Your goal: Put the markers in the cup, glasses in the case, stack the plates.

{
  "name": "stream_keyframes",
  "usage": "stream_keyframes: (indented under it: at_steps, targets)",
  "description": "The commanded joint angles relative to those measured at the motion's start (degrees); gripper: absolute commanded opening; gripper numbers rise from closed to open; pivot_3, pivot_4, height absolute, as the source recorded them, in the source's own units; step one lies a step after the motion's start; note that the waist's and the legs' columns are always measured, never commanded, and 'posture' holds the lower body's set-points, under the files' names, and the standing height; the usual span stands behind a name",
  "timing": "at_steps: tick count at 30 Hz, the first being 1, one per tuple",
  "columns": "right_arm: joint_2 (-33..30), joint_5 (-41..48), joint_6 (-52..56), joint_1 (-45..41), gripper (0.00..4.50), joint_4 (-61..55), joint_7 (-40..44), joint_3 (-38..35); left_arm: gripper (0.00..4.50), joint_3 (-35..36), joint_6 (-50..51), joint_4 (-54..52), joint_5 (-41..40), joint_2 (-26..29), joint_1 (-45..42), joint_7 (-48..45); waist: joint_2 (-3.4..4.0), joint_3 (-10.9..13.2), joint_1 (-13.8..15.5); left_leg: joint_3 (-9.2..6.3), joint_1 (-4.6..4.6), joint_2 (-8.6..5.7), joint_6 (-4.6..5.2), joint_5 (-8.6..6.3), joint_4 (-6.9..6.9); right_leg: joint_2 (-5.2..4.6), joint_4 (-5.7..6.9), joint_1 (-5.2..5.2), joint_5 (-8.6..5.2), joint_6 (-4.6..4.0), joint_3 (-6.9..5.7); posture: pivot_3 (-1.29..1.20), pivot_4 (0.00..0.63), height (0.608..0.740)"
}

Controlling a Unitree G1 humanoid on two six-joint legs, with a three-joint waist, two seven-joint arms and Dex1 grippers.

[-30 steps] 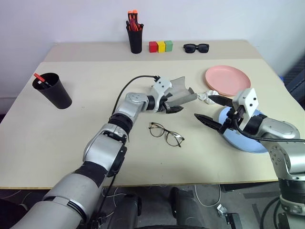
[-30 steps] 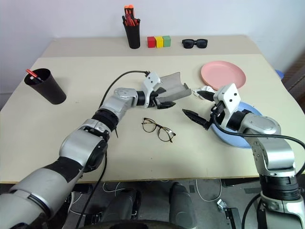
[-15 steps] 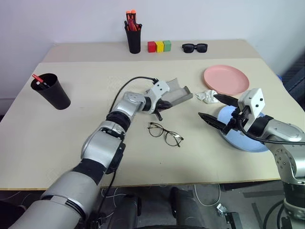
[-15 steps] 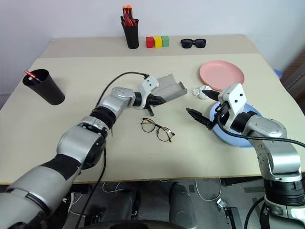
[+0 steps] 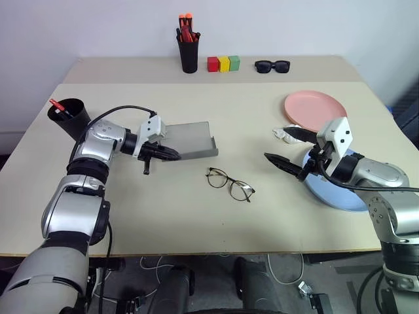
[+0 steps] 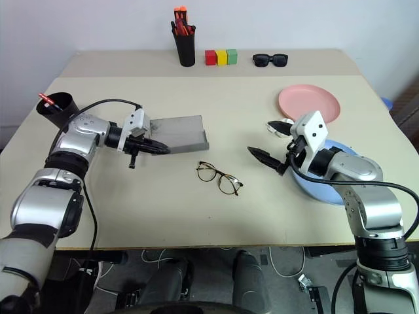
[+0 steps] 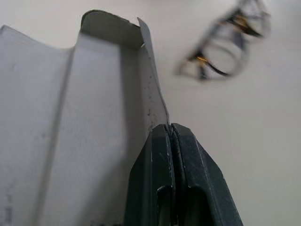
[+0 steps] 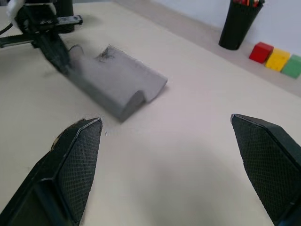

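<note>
Left gripper (image 5: 171, 156): clamped on the wall of the open case (image 5: 190, 140); glasses (image 5: 230, 184) lay just beside the case, toward the right arm, long axis slanting across the table (image 5: 262, 216); right gripper (image 5: 288, 148): jaws spread, empty, the nearer.

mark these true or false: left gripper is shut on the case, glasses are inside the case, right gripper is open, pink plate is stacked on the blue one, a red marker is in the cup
1. The left gripper is shut on the case. True.
2. The glasses are inside the case. False: they lie on the table, beside it.
3. The right gripper is open. True.
4. The pink plate is stacked on the blue plate. False: they lie apart.
5. A red marker is in the cup. True.
</note>
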Motion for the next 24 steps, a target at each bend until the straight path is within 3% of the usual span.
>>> stream_keyframes:
  at_steps: [1,5,9,13,19,24]
  targets:
    - [-0.3,0.3,-0.7,-0.4,4.50,-0.9,0.3,-0.7,0.03,-1.6,0.4,-3.3,-7.3,1.8,0.2,-1.6,0.00,0.0,-0.1,0.00,-0.01,0.00,0.00,0.00,0.00,0.00,0.01,-0.02,0.00,0.00,0.00,0.00,0.150,0.740]
    - [-0.4,0.3,-0.3,-0.6,4.50,-1.2,0.2,-0.8,0.03,-6.2,-1.9,-1.0,-6.6,3.5,0.2,-1.6,0.00,0.0,-0.2,0.00,0.02,0.00,0.01,0.00,0.00,0.00,0.04,-0.01,0.00,0.00,0.01,0.00,0.150,0.740]
    - [-0.4,0.3,-0.2,-0.5,4.50,-1.4,0.1,-0.8,0.03,-5.5,-5.4,2.9,-3.8,1.7,-1.3,-0.7,0.00,0.0,-0.1,0.01,0.02,0.00,0.01,0.00,0.00,0.01,0.05,-0.01,0.00,0.00,0.00,0.00,0.150,0.740]
    - [-0.7,0.6,0.9,-0.3,4.50,-2.6,0.2,-0.4,1.29,-6.0,-6.9,3.7,-5.2,0.0,-1.9,-1.6,0.00,0.0,0.0,0.01,0.00,-0.01,0.01,0.00,0.03,0.00,0.04,0.02,0.00,0.01,0.00,0.00,0.150,0.740]
    - [-1.4,1.2,5.0,-0.6,4.50,-6.2,0.9,2.5,4.39,-1.4,-7.4,4.2,-6.2,-0.4,-4.1,-1.6,0.00,0.0,-0.3,0.00,0.02,0.00,0.02,-0.01,0.02,0.01,0.05,0.01,0.00,0.01,0.00,0.00,0.150,0.740]
    - [-0.4,0.5,13.8,-5.0,4.50,-9.1,-3.3,7.9,4.46,2.3,1.2,-1.0,-9.7,2.9,-4.2,-1.6,0.00,0.0,-0.6,0.01,0.03,0.02,0.04,-0.02,0.02,0.01,0.07,-0.04,0.00,0.00,0.01,0.00,0.150,0.740]
